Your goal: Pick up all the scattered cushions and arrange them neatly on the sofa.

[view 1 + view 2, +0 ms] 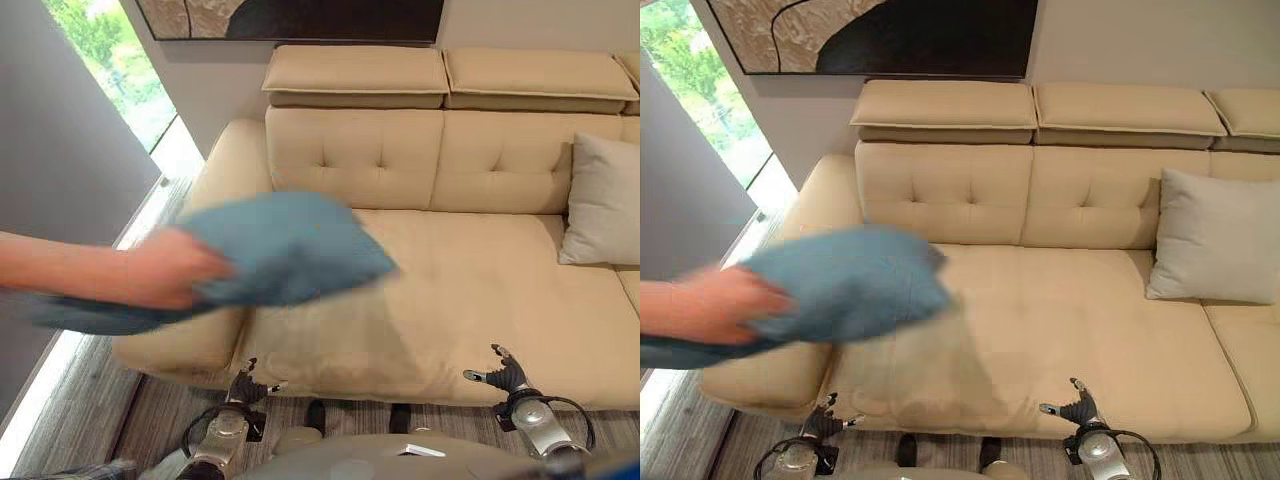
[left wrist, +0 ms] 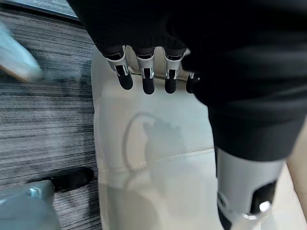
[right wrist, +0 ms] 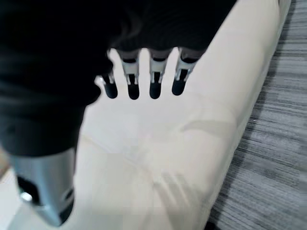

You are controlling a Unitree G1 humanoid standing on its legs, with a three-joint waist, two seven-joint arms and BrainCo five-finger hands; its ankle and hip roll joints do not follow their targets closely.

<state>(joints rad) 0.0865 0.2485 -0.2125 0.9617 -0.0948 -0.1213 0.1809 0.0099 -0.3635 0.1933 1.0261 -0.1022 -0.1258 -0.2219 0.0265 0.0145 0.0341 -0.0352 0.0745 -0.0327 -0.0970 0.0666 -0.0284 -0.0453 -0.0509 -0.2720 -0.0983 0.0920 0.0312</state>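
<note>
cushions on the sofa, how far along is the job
One grey cushion already leans against the sofa backrest on the robot's right. A person's hand holds a blue cushion above the left seat. The left hand and right hand hang open over the sofa's front edge, holding nothing. The blue cushion is not yet placed.

beige sofa (image 1: 1060, 330), blue cushion (image 1: 845, 285), grey cushion (image 1: 1215, 238)

- Left end of the sofa (image 1: 1060, 330) seat was blocked by a blue cushion (image 1: 845, 280) held above it by a person's hand (image 1: 715, 305).
- Middle seat was left bare and reachable.
- Right part was occupied by a grey cushion (image 1: 1215, 235) leaned on the backrest.
</note>
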